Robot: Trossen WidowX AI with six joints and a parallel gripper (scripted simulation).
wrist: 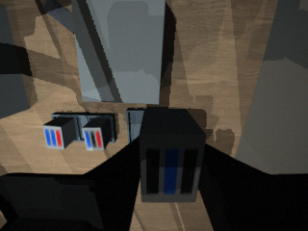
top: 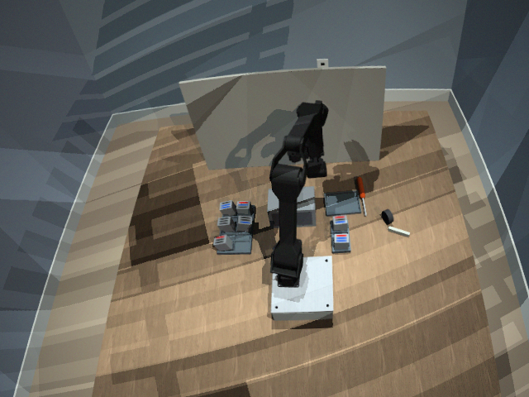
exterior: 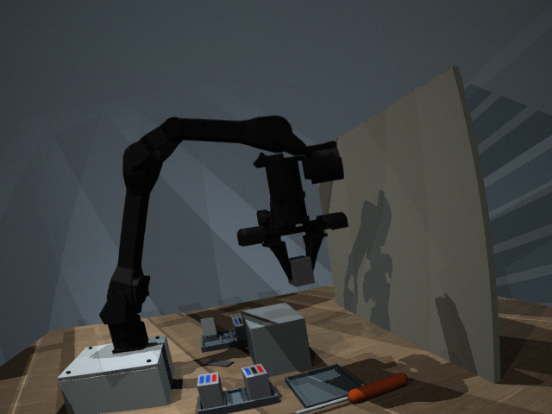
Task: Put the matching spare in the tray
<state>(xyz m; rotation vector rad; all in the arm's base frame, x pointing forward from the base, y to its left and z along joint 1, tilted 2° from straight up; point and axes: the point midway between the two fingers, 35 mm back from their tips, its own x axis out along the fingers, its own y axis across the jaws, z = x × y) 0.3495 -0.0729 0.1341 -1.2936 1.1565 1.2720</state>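
My gripper [exterior: 301,267] [wrist: 165,141] is shut on a grey spare block [exterior: 301,272] [wrist: 169,192] with black, blue and black stripes, held well above the table. In the top view the gripper [top: 316,170] hides the block. The dark tray [top: 342,203] [exterior: 323,386] lies right of the large grey box [top: 275,198] [exterior: 279,348] [wrist: 127,53]; in the wrist view it is mostly hidden behind the held block. Two striped spares [top: 340,223] [top: 341,241] [exterior: 209,390] [exterior: 255,381] [wrist: 59,134] [wrist: 96,135] stand in the right rack. Several spares stand in the left rack [top: 242,245]. No mounted unit or its printed code can be made out.
A tall beige panel [top: 350,102] [exterior: 414,222] [wrist: 274,125] stands behind the box and tray. An orange screwdriver [top: 360,188] [exterior: 379,387] lies beside the tray. A black round piece [top: 387,216] and a white stick [top: 398,231] lie farther right.
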